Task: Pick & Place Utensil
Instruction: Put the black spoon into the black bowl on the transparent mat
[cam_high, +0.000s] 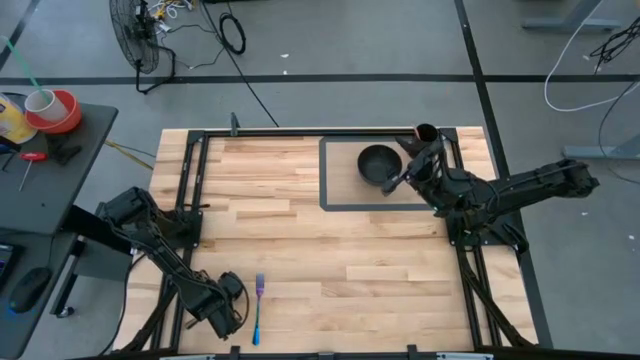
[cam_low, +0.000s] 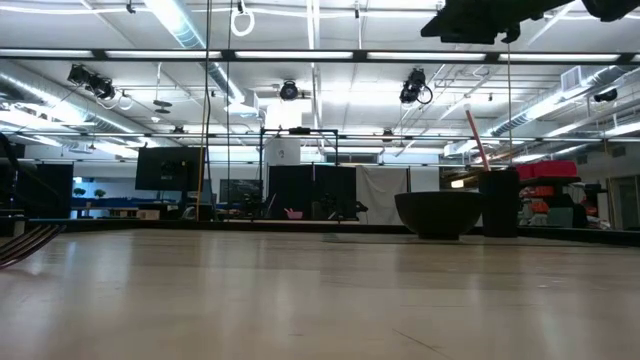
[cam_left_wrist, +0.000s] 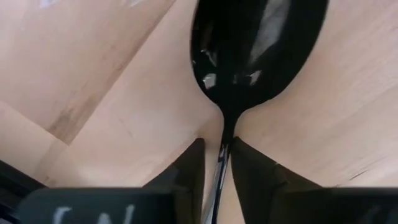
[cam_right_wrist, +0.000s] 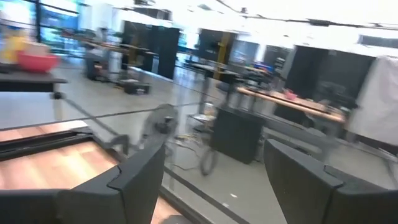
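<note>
A black spoon (cam_left_wrist: 255, 43) fills the left wrist view, its bowl over the wooden table; my left gripper (cam_left_wrist: 217, 146) is shut on it. From above, that gripper (cam_high: 228, 305) sits near the table's near-left corner and hides the spoon. A utensil with a blue handle and purple head (cam_high: 258, 310) lies flat on the table just right of it. My right gripper (cam_high: 394, 182) hangs open, high over the right rim of the black bowl (cam_high: 378, 163); its wrist view (cam_right_wrist: 214, 155) looks out into the room. My left gripper pinches the black spoon between its two fingers (cam_left_wrist: 193, 168) at the thin neck (cam_left_wrist: 222, 134) just behind the bowl. The fingers point nearly straight down, with the bowl sticking out to one side of them. Whether the bowl touches the table, I cannot tell.
The black bowl (cam_low: 440, 212) stands inside a dark-outlined rectangle (cam_high: 325, 175) at the table's far right. A black cup (cam_high: 425, 133) holding a red stick (cam_low: 476, 140) stands at the far edge beside it. Black frame rails (cam_high: 190, 190) run along both table sides. Bare wood lies between the arms.
</note>
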